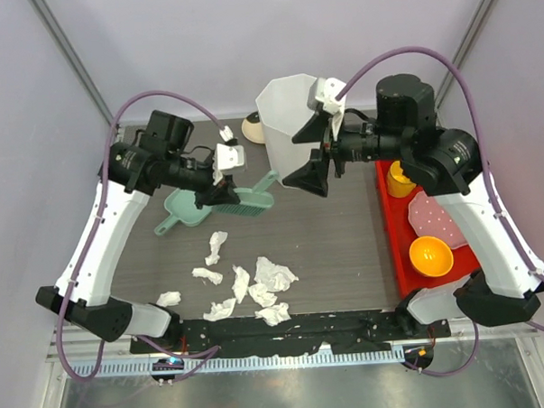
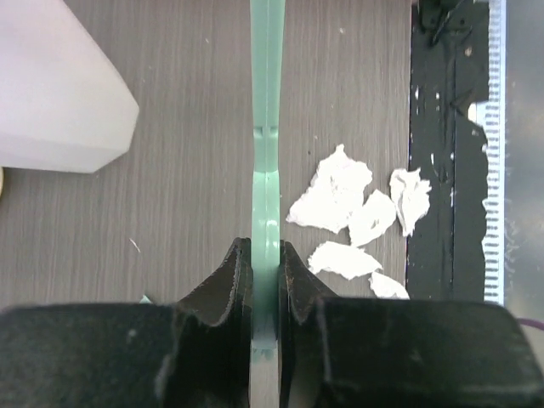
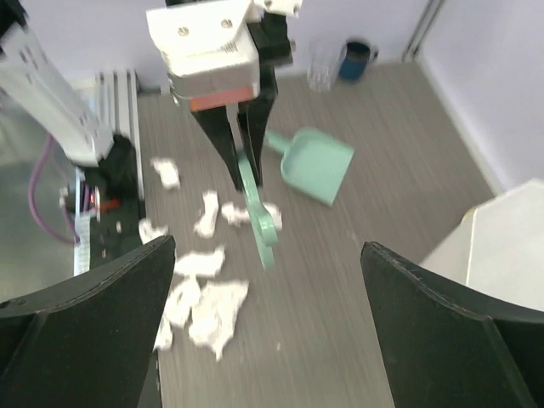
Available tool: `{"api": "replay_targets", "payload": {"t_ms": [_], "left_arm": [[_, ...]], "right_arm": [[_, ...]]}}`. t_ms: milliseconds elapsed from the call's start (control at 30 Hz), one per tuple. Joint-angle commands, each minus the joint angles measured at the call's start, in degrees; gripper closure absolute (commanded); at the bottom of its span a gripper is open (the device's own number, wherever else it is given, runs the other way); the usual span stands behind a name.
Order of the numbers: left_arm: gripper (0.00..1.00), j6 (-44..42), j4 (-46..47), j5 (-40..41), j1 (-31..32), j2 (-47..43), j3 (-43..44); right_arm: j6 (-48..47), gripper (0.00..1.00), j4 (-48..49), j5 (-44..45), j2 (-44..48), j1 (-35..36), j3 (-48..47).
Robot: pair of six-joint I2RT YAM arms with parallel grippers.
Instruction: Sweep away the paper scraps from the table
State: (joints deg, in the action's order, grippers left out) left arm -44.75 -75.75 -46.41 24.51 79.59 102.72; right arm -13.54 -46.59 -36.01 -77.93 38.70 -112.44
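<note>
Dark table [image 1: 346, 246] with paper scraps [image 1: 273, 274]; left tool [image 2: 265, 255] tight on green brush [image 2: 267, 102], right tool [image 1: 317, 152] spread.

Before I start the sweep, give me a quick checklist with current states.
1. Left gripper shut on brush: ok.
2. Right gripper open and empty: ok.
3. Scraps in one loose group: ok.
4. Dustpan set beside scraps: not ok; it lies apart from them, unheld.
5. Bin standing upright: ok.
</note>
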Motion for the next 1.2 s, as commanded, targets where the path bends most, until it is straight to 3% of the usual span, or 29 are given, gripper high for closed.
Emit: {"api": "replay_targets", "payload": {"t_ms": [0, 133, 467, 700, 833, 933, 1167], "left_arm": [[1.00, -3.7, -8.1, 8.3, 5.2, -0.9, -3.2], [1.00, -2.8, -7.1, 9.1, 6.7, -1.5, -4.2], [1.00, -2.8, -8.6, 6.9, 7.1, -0.6, -3.1], [1.00, -2.8, -9.3, 4.9, 7.7, -0.1, -1.7], [1.00, -2.9, -9.7, 5.3, 8.0, 0.1, -1.5], [1.00, -2.7, -9.6, 5.2, 8.1, 0.3, -1.5], [1.00, -2.4, -9.3, 4.7, 8.3, 0.0, -1.2]], "right_arm": [[-11.1, 0.05, -18.4, 4.4, -2.9, 2.1, -0.8], [-12.7, 0.11, -18.5, 8.2, -3.5, 6.6, 0.9], [-13.5, 0.24, -16.0, 9.5, -5.4, 8.2, 3.0], [-14.0, 0.45, -11.7, 7.5, -5.9, 8.5, 3.6], [-14.1, 0.47, -11.4, 6.4, -6.1, 8.6, 3.5], [-13.9, 0.56, -11.6, 6.6, -6.8, 8.5, 3.3], [-14.8, 0.61, -12.4, 4.2, -7.3, 8.5, 3.2]]}}
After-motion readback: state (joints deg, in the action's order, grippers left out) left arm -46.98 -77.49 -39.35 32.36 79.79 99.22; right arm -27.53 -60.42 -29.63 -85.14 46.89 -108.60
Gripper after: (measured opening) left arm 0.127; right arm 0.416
